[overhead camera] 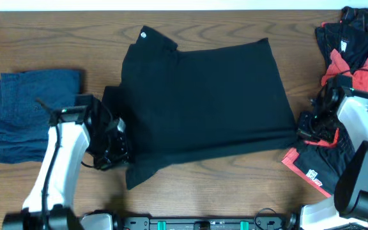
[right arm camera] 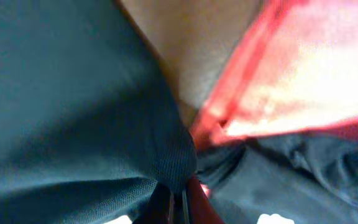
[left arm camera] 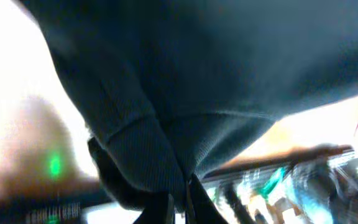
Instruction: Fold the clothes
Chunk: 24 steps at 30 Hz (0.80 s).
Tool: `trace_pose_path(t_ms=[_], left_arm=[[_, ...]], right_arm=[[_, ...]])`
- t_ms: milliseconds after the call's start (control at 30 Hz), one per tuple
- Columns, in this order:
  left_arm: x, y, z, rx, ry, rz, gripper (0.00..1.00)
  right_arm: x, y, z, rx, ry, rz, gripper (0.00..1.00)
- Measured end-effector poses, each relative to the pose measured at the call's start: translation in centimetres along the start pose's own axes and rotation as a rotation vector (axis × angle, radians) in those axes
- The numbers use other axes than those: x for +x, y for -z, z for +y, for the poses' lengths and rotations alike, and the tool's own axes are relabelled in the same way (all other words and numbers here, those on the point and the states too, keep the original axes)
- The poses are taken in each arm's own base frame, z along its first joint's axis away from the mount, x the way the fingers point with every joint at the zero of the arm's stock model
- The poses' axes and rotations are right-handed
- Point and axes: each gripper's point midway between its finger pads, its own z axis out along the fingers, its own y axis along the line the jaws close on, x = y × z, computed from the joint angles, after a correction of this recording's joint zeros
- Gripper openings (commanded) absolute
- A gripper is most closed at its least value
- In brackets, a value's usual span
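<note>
Overhead view shows the black T-shirt spread flat across the middle of the table (overhead camera: 235,191), not yet folded. The left gripper (overhead camera: 114,148) sits at the T-shirt's near-left corner and the right gripper (overhead camera: 306,130) at its near-right edge. The step in hand therefore looks like a fold with both near corners taken up.

Each wrist view shows the jaws closed tight on a pinch of black fabric. How many layers are caught is hard to tell through the blur.

The next move calls for lifting both corners together and carrying them toward the far edge of the table, kept level so the cloth does not skew.

A folded blue garment (overhead camera: 34,115) lies at the left edge. The black and coral-red pieces (overhead camera: 356,57) lie at the right edge, one of them just beside the right gripper.
</note>
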Motion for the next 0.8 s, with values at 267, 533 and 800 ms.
trace_pose_path(t_ms=[267, 533, 800], left_arm=[[-7.3, 2.2, -1.5, 0.066, -0.031, -0.331, 0.06], [-11.4, 1.7, -1.7, 0.106, 0.04, -0.412, 0.06], [-14.1, -0.6, -0.9, 0.111, 0.081, -0.4, 0.06]], right_arm=[[-5.1, 1.0, 3.8, -0.196, 0.089, -0.212, 0.01], [-7.7, 2.0, 6.0, -0.25, 0.159, -0.337, 0.01], [-8.4, 2.3, 6.6, -0.252, 0.178, -0.372, 0.01]])
